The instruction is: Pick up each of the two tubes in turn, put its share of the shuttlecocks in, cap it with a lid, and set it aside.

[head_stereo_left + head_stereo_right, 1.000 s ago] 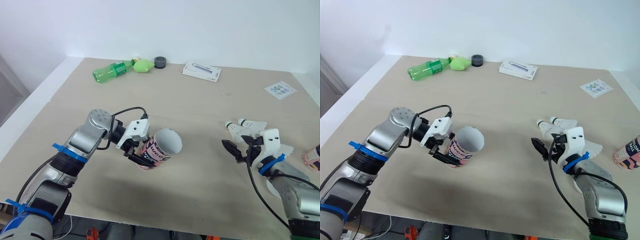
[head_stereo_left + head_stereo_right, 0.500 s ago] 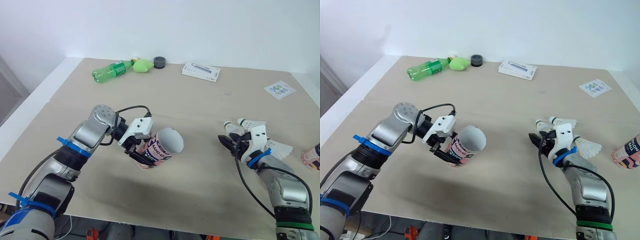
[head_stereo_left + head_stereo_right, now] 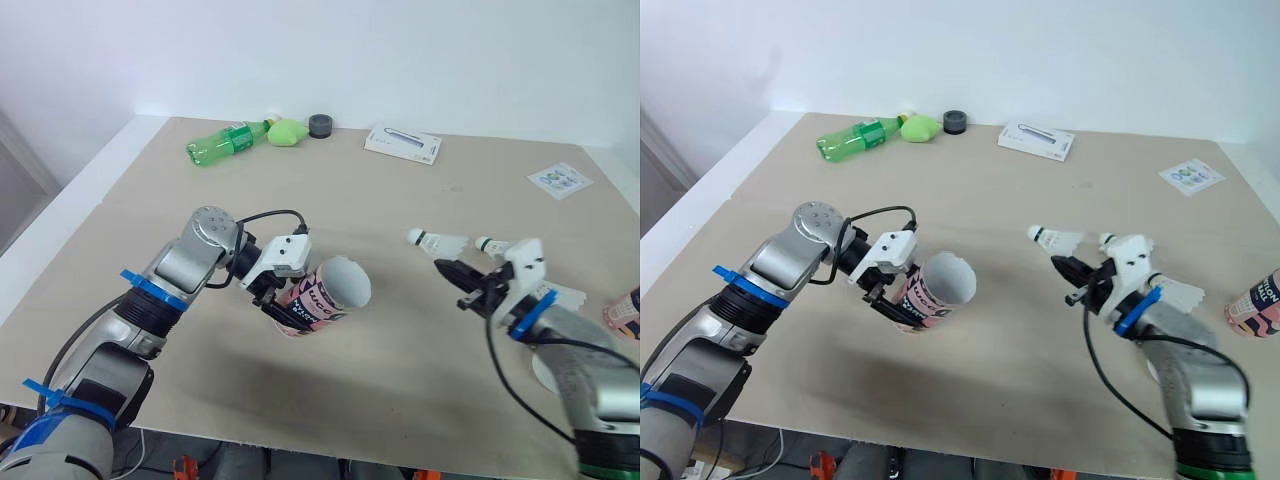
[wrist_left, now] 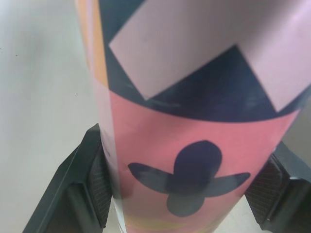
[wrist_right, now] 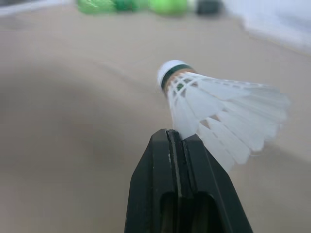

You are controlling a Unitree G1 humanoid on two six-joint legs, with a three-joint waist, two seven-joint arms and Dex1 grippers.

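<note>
- Left eye view: the left gripper (image 3: 283, 308) is clamped across the lower body of the pink and navy patterned cardboard tube (image 3: 325, 297); the tube is tilted, with its open mouth turned towards the right arm; we cannot tell whether its base touches the beige tabletop (image 3: 330, 190).
- Left wrist view: one black finger pad (image 4: 95, 179) presses each side of the tube wall; the grip looks square.
- Right wrist view: the right gripper (image 5: 171, 138) has its fingers pinched together on the edge of the feather skirt of a white feathered shuttlecock with a green-banded cork (image 5: 214, 104); the shuttlecock is carried in the air, cork end towards the tube and well apart from it.
- Step in hand, in our judgement: loading the first tube; the shuttlecock is part-way to the mouth; capping and setting aside are not yet due.
- Next move calls for: lining the cork up with the tube's axis, entering cork first, and letting go only once the skirt is inside the rim; the hold is on thin feather, so the shuttlecock may swivel.
- Hard to make out: the tube's interior, so we cannot say what it contains; the other shuttlecocks (image 3: 495, 243) on the table are partly hidden by the right wrist, count uncertain; a second patterned tube (image 3: 625, 310) is cut off at the right edge; a pale round shape (image 3: 542, 375) under the right forearm may be a lid, unconfirmed.
</note>
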